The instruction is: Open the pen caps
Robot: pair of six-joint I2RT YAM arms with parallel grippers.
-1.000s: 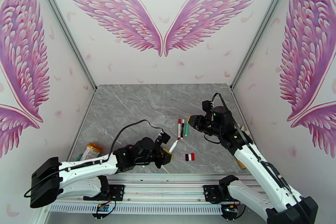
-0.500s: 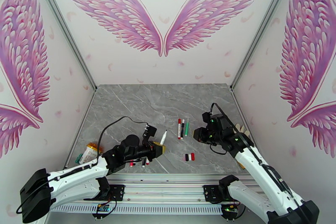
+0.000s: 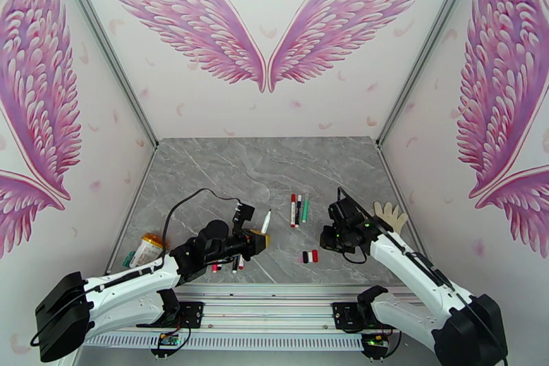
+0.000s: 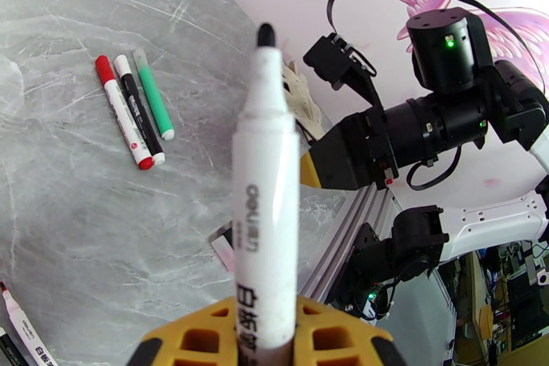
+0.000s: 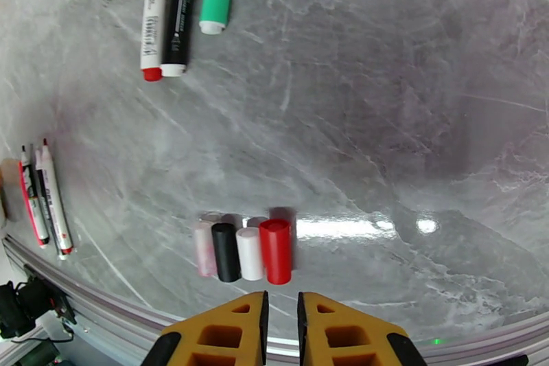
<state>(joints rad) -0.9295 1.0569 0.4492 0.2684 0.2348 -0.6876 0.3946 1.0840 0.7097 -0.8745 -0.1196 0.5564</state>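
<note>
Your left gripper (image 4: 266, 333) is clamped on a white marker (image 4: 264, 175), held up off the table to the left of the row of pen caps (image 5: 240, 250). The cap is off and the black nib is showing. The barrel's lower end is buried between the yellow fingers, so the rest of its label is hidden.

Your right gripper (image 5: 281, 319) hangs just on the near side of that row, fingers apart with nothing between them. The row reads pinkish-white, black, white, red, lying side by side and touching.

Beyond the caps lie three pens (image 5: 180, 10), red, black and green; the right wrist view cuts off their far ends. Further left of the caps, by the table edge, more pens (image 5: 42, 199) lie blurred, and from above the left arm covers part of them.
</note>
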